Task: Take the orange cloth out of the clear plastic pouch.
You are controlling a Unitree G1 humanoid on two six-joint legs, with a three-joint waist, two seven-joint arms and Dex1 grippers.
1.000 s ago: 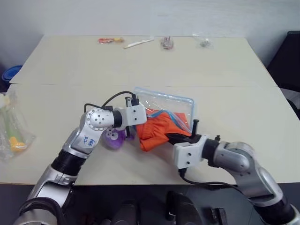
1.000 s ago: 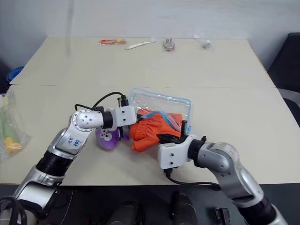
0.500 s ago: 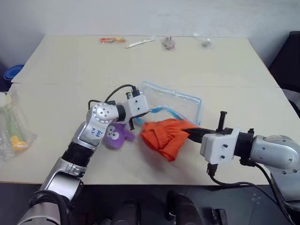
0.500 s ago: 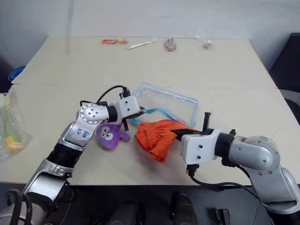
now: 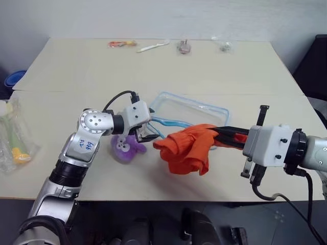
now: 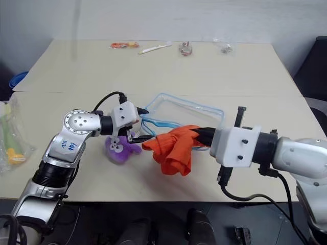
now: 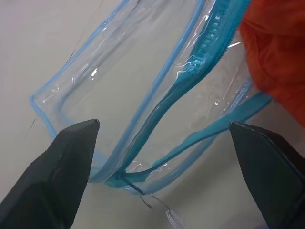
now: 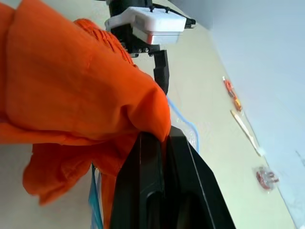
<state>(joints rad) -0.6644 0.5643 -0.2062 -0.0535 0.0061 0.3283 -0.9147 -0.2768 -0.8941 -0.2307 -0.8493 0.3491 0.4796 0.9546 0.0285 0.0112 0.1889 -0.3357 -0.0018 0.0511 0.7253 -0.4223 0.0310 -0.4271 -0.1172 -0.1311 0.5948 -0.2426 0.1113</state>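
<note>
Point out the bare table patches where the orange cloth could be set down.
Free: the tabletop between the clear plastic pouch and the far row of small items; also right of the pouch. Crowded: around the purple plush toy, left hand and pouch mouth, beneath the orange cloth.

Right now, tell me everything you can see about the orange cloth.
The orange cloth is bright orange soft fabric, crumpled, with gathered seams. It hangs in the air above the table, fully out of the clear plastic pouch, which lies open and empty behind it. The right gripper is shut on the cloth's edge, folds drooping below it. The left gripper stands open beside the pouch mouth, not touching the cloth.
</note>
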